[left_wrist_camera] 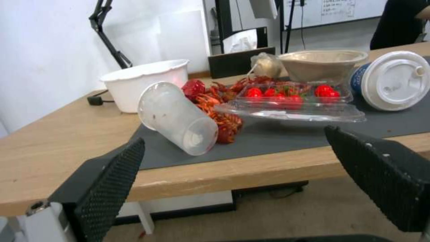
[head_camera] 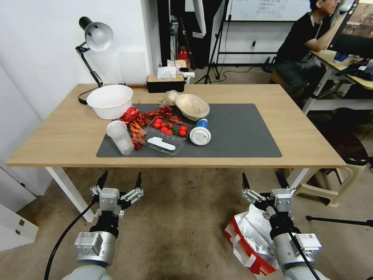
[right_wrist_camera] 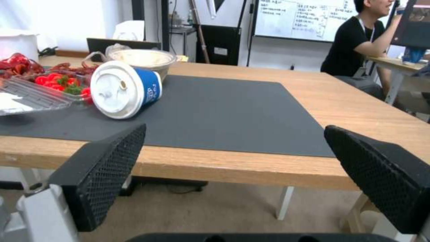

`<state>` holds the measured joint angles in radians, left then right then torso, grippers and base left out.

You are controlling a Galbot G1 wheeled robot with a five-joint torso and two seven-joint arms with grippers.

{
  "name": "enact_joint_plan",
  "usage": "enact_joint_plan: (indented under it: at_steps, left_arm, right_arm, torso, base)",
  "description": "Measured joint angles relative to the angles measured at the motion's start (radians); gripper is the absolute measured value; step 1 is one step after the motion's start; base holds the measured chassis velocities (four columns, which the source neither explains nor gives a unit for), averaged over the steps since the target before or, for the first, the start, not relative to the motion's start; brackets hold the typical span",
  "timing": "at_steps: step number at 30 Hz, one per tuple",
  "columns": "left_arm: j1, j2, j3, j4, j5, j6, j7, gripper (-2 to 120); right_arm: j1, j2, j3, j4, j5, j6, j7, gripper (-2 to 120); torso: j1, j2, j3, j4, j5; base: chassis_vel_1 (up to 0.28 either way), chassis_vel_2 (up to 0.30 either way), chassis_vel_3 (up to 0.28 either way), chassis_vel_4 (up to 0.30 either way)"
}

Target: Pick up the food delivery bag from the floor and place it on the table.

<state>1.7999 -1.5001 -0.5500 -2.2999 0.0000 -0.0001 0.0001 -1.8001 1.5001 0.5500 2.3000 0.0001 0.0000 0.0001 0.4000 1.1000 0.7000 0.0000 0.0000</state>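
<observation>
On the floor (head_camera: 175,229) at the robot's right, just beneath the right gripper (head_camera: 265,179): the food delivery bag (head_camera: 248,237), lying tipped, foil lining up, not yet held. Both sets of fingers spread, left gripper (head_camera: 120,178) raised short of the table (head_camera: 50,136) edge. Pickup stage, by the look of it; next, lowering to the handles. On the mat: clear tray of tomatoes (head_camera: 169,128), a toppled plastic cup (head_camera: 120,137), seemingly empty.

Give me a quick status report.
Left gripper and right gripper open, empty, before the table. Bag on the floor under right arm. Table's right half free.
</observation>
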Motion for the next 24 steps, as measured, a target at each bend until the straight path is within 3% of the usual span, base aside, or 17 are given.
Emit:
enact_joint_plan:
  at_steps: [12,20,24]
  left_arm:
    - [0.003,0.000,0.008,-0.007,-0.015,0.019,-0.014,100]
    - [0.042,0.007,0.119,-0.125,-0.182,0.239,-0.179,100]
    - [0.052,0.008,0.145,-0.147,-0.217,0.270,-0.213,100]
  right_arm:
    - [0.000,0.000,0.000,0.000,0.000,-0.005,0.000,100]
    - [0.003,0.021,0.005,0.046,0.033,-0.204,-0.051,100]
    - [0.004,0.024,0.006,0.053,0.039,-0.237,-0.059,100]
  torso:
    - [0.000,0.000,0.000,0.0000,-0.0001]
    - [0.000,0.000,0.000,0.0000,0.0000]
    - [0.000,0.000,0.000,0.0000,-0.0001]
  base:
    - [0.000,0.000,0.000,0.000]
    - [0.000,0.000,0.000,0.000]
    - [0.000,0.000,0.000,0.000]
